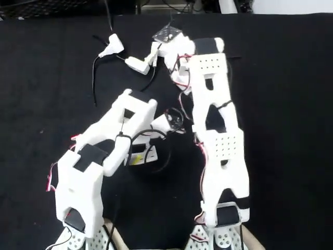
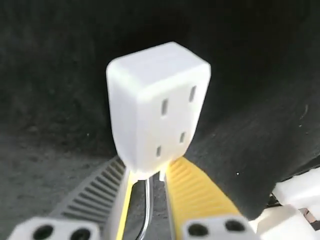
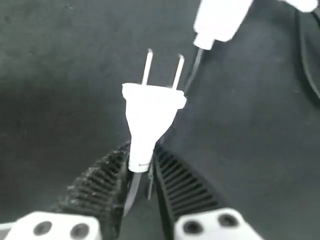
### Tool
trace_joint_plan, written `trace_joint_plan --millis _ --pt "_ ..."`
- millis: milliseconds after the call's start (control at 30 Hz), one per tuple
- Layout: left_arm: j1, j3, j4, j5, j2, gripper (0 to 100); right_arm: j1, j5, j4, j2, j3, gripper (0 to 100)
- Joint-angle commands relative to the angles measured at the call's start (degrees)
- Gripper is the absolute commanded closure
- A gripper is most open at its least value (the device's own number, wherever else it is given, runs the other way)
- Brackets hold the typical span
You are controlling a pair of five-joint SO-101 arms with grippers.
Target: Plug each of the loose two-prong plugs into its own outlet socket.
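Black cloth-covered bench (image 1: 291, 130) under everything. Just past the right tool (image 3: 142, 160) lies a second white plug body (image 3: 217, 17), out beyond the held plug's prongs and a bit off to one side. Its thin black cable (image 3: 194, 65) runs close by one prong, can't tell if it touches. The right tool is pinching a white plastic two-prong plug (image 3: 150, 110) by its narrow tail end between dark ribbed fingers (image 3: 185, 185). The plug's two bare metal prongs point straight away from the tool and its wire runs back through the gap. The left tool (image 2: 147, 175) is clamped on the bottom edge of a white rounded-corner plastic outlet block (image 2: 157, 110), with one yellow ribbed finger (image 2: 192, 192) and one grey. The block stands up off the tool, and its near face has two pairs of narrow slots.
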State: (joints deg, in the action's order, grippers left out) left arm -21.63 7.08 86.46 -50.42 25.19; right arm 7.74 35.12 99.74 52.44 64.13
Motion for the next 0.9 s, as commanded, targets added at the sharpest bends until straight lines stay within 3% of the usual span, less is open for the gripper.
trace_joint_plan --millis 0,200,333,533,733,867 --pt "-3.4 -1.6 -0.7 0.0 -0.4 96 -1.8 0.8 1.2 -4.4 2.9 98.7" --pt "-0.7 -2.3 -0.3 6.6 -1.1 69 -2.5 1.8 1.3 -4.2 2.8 98.7" --pt "2.6 -4.8 1.0 8.4 -1.1 59 -2.5 1.8 1.3 -4.2 2.8 98.7" --pt "11.6 -15.8 5.5 8.9 -1.1 57 -2.5 2.1 1.3 -4.4 2.9 98.7" --pt "25.5 -30.1 6.0 16.9 -0.7 57 -1.0 9.1 1.5 -5.5 2.8 98.7" --pt "33.9 -29.4 5.7 17.4 -0.4 57 2.5 17.1 1.5 -9.1 0.7 98.7"
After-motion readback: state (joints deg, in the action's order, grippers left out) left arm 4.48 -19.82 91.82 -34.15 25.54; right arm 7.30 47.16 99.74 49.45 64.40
